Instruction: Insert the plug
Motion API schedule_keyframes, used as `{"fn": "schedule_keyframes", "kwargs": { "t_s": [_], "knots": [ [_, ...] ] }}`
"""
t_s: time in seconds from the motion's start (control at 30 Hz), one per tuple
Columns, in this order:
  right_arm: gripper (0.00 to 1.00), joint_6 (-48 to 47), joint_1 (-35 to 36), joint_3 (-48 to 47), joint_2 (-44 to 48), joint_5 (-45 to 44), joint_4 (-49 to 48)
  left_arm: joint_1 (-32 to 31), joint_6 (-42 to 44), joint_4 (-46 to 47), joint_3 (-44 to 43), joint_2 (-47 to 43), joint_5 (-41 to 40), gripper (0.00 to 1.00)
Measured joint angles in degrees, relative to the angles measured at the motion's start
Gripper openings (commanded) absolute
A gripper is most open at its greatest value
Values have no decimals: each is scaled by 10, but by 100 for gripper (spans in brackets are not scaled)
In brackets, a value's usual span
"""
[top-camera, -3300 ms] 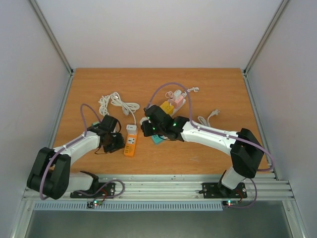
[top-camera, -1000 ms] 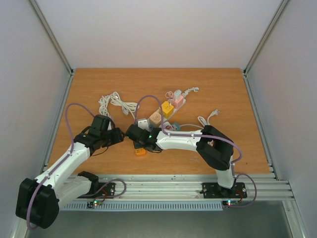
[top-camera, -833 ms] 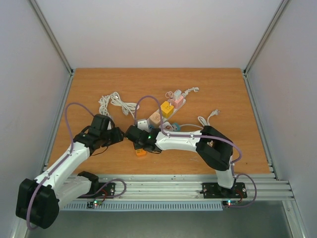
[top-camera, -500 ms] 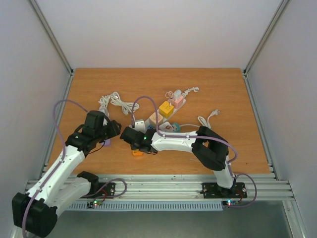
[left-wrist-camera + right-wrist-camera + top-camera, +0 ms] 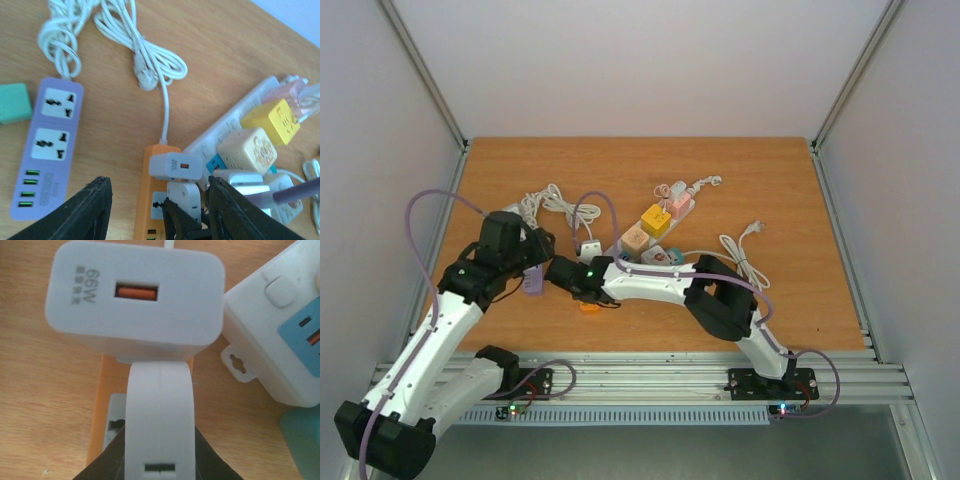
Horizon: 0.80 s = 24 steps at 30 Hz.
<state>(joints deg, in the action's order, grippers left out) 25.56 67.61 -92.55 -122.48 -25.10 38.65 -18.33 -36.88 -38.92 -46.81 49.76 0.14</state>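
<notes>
Left tool (image 5: 159,181) withdrew; charger (image 5: 135,305) by plug (image 5: 159,410) reads 66W

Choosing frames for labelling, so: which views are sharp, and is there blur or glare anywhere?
Top view: even light, sharp, no glare on the table. Left wrist view: purple power strip crisp, fingers dark and soft. Right wrist view: charger and held plug close, slightly soft.

Orange power strip (image 5: 105,380) — mostly under the white plug (image 5: 159,415) and charger (image 5: 135,300) — lower end off-frame
</notes>
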Motion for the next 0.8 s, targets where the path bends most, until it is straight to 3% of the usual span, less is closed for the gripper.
{"fn": "schedule_keyframes", "kwargs": {
  "t_s": [0.17, 0.37, 0.57, 0.67, 0.8],
  "knots": [
    [1, 13, 5, -69, -46, -19, 61, 4, 7, -21, -34, 0, -22, 55],
    [3, 19, 5, -82, -54, -26, 74, 4, 21, -52, -57, -12, -39, 61],
    [33, 11, 4, -59, -35, -11, 53, 4, 32, -75, -77, -23, -56, 70],
    [50, -1, 4, -44, -17, 9, 51, 4, 40, -81, -89, -22, -64, 79],
    [58, -25, 5, -37, 24, 23, 51, 5, 52, -87, -103, -17, -77, 89]
  ]
}}
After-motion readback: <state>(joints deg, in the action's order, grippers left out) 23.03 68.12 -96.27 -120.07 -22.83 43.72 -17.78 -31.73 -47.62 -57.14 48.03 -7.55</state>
